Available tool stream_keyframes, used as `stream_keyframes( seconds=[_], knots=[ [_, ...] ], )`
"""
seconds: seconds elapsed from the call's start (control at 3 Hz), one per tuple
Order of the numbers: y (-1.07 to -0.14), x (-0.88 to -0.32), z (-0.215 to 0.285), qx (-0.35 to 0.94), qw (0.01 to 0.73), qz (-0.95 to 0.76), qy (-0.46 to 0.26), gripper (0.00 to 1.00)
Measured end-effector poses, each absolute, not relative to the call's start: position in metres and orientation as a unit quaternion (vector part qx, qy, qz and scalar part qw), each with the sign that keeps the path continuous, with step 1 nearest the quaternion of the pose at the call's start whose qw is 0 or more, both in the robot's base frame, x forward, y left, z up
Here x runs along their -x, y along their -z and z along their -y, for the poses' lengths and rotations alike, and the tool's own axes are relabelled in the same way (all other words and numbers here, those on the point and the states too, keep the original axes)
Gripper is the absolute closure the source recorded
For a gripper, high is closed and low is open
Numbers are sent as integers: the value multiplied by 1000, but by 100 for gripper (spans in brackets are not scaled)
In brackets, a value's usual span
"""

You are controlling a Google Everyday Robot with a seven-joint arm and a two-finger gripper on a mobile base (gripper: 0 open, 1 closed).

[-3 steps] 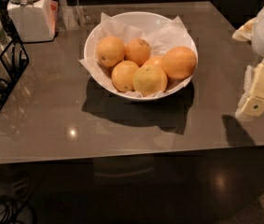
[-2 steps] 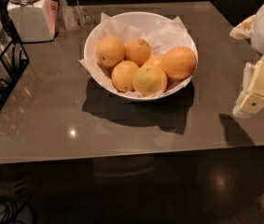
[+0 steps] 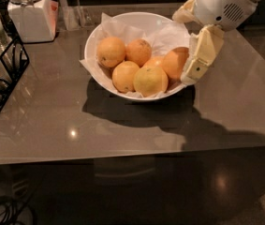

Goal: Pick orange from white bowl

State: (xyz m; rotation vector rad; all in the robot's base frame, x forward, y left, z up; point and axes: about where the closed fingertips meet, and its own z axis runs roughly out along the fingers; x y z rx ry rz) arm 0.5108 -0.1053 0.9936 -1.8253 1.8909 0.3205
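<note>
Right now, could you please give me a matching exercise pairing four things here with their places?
Things: 1 orange; 2 gripper; 3 white jar; 4 wire rack.
Places: A left edge of the table; B right side of the white bowl, partly hidden; C back left of the table; D over the bowl's right rim.
Pairs: 1-B; 2-D; 3-C; 4-A.

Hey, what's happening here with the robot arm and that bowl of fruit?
A robot arm is going for the orange in the white bowl on the table. Its tool hangs over the bowl's right rim, in front of that orange, which lies among four paler fruits. Nothing is lifted yet.
</note>
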Motion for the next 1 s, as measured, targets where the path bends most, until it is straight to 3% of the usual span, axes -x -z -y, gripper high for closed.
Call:
stream_keyframes(
  seconds=[1.0],
  knots=[
    [-968,-567,95,657,252,-696,-143,0]
  ],
)
